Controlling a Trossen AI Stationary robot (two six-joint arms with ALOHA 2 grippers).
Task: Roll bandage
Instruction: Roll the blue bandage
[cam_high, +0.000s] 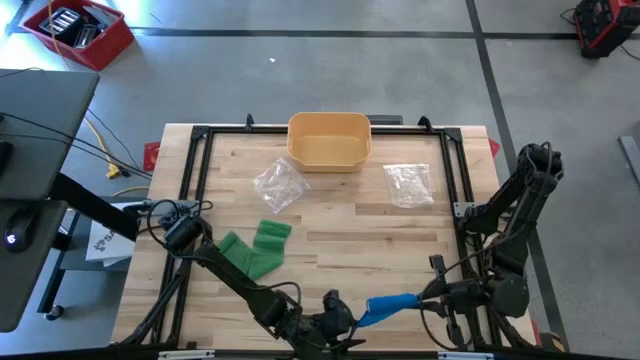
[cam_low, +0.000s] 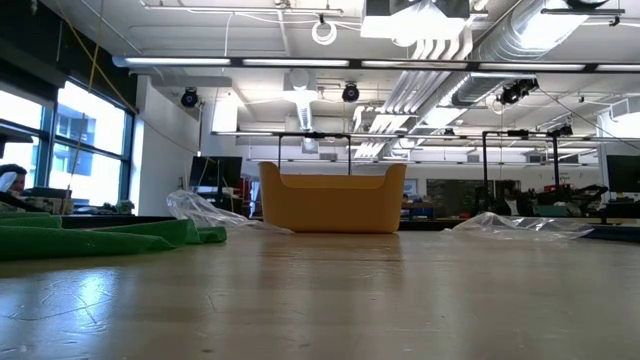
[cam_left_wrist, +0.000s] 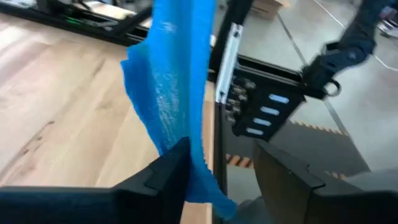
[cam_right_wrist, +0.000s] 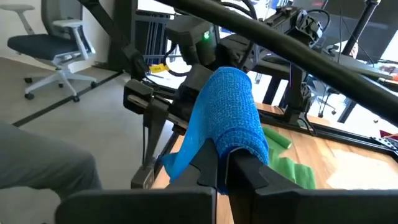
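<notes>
A blue bandage (cam_high: 392, 305) hangs in the air over the table's near edge, stretched between my two grippers. My right gripper (cam_high: 432, 293) is shut on its partly rolled end (cam_right_wrist: 231, 115). My left gripper (cam_high: 345, 322) stands open around the loose end (cam_left_wrist: 171, 93), which passes between its fingers (cam_left_wrist: 166, 175). Green bandages (cam_high: 255, 246) lie flat on the table's left half. Neither gripper shows in the low view. My left gripper is open. The strip's loose end (cam_left_wrist: 194, 177) lies against the inner side of one finger and is not pinched. The other finger (cam_left_wrist: 283, 177) stands well clear of it. My right gripper pinches the blue bandage between its two shut fingers (cam_right_wrist: 214, 165), where the strip is wound over their tips (cam_right_wrist: 239, 140). The fingers come nearly level from the table's right. The bandage is lifted clear of the table, and its tail runs off toward my left gripper.
A yellow basket (cam_high: 330, 140) stands at the table's far middle. Two clear plastic bags (cam_high: 278, 185) (cam_high: 408, 184) lie in front of it, one on either side. Bare wood lies between the bags and the near edge. A black frame (cam_high: 200, 150) runs round the table.
</notes>
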